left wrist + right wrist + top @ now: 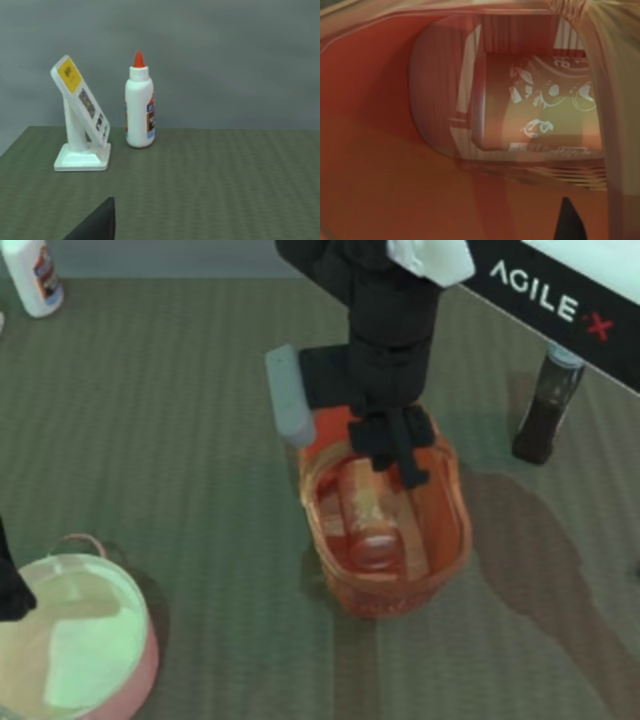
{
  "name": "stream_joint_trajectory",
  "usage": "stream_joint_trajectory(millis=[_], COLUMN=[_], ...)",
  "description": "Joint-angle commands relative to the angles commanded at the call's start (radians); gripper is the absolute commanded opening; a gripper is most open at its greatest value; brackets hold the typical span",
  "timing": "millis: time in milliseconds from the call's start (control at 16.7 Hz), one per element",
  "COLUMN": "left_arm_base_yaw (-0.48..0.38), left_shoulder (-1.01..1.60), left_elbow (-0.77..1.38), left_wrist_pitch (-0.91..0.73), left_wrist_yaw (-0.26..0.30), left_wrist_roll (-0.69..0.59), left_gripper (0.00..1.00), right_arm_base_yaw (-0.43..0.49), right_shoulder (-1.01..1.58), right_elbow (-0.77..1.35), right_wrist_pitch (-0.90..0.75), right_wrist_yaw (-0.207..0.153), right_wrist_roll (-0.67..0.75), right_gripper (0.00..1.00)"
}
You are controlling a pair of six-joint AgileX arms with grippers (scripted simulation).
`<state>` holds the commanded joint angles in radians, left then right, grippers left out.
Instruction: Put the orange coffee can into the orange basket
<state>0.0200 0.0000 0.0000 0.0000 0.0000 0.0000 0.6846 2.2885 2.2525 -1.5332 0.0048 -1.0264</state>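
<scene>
- Two arms on the rig, one working: right gripper (395, 455) sits low over the far rim of the oval orange-red woven basket (455, 540), centre of the top view. Left arm is parked, only a dark sliver at the left edge.
- Small slim tan-orange coffee can (368, 515) lies on its side inside the basket, on the floor, long axis running roughly along the basket. Right wrist view shows it close up through the basket interior (380, 150), pale white swirl print facing the camera (540, 107).
- Right gripper state: cannot tell. Fingers appear above the can's far end, but contact or gap isn't resolvable.
- Judged: placement is basically done; the step in hand is release and retreat. Do it well by spreading the fingers fully first, then lifting straight up, clear of the rim and the hoop handle, so nothing drags the basket.
- Risk: the can may roll once freed; the basket wall should stop it.
- Readable text: "AGILE X" in white, with a red X, on the black arm cover (550, 300), upper right of the top view.
- White glue bottle with orange tip (139, 107) has a blue-red label, unreadable. White tilted stand (80, 120) carries a yellow patch, also unreadable.
</scene>
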Motion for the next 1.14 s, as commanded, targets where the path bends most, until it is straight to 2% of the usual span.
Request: stream_joint_trajectory(millis=[600,1140], left_arm_base_yaw=[0.0,0.0], left_shoulder=[0.0,0.0], left_elbow=[0.0,0.0], left_wrist_pitch=[0.0,0.0], left_wrist_yaw=[0.0,0.0], left_wrist_roll=[0.0,0.0], left_gripper=[1.0,1.0], right_arm_base_yaw=[-0.001,-0.028], right_shoulder=[0.002,0.027], right_elbow=[0.004,0.254], right_wrist_pitch=[-0.003,-0.228], right_wrist_yaw=[0.0,0.0], right_wrist_roll=[-0.001,-0.036], right_gripper=[0.0,0.0])
